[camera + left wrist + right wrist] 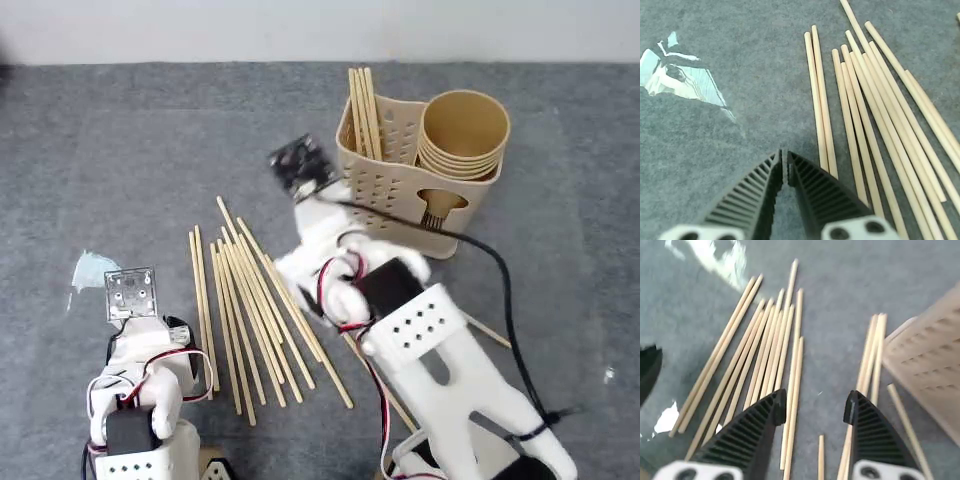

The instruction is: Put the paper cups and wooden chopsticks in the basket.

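High view: I see the paper cups (pixel 462 135) stacked in the basket (pixel 395 190), with upright chopsticks (pixel 363 115) in its other compartment.
Table: loose chopsticks (pixel 250 310) lie flat between my arms.
Left gripper (pixel 784 155): jaws together, empty, just beside the outermost pair.
Right gripper (pixel 815 407): jaws apart over loose sticks near the basket.

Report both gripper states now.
Left gripper: shut, holding nothing.
Right gripper: open, empty, above loose wooden chopsticks.
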Tool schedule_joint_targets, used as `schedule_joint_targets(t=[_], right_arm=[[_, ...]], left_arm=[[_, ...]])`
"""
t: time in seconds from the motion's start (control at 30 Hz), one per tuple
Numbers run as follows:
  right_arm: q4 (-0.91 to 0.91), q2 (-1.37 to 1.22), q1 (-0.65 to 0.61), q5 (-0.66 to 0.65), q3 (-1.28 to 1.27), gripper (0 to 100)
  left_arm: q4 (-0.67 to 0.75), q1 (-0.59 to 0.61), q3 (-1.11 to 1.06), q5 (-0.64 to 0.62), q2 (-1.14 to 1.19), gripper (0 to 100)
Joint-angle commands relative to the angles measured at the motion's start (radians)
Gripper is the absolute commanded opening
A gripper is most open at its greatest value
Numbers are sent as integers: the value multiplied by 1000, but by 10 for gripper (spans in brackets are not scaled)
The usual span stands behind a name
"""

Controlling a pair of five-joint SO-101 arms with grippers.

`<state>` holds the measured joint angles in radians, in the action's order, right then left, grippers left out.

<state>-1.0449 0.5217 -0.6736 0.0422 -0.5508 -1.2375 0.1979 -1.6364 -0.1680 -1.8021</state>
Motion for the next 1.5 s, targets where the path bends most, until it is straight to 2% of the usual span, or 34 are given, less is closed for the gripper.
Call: schedule_joint_targets(t=[0.0,0.27,0.8,1.13,1.3,1.47], right_arm=[[88,-2,-45,8,-54,200],[147,-291,-62,11,18,121],[156,-756,-56,8,299,120],[154,-875,-39,0,325,112],[153,-875,-35,-2,325,3],[153,-874,-35,-35,325,7]], left_arm=[[-5,2,48,-6,-18,14],[-5,2,48,-6,-18,14],[-5,2,48,-6,-18,14],[-5,2,48,-6,-18,14],[-5,2,48,-6,-18,14],[-5,2,48,-6,-18,14]])
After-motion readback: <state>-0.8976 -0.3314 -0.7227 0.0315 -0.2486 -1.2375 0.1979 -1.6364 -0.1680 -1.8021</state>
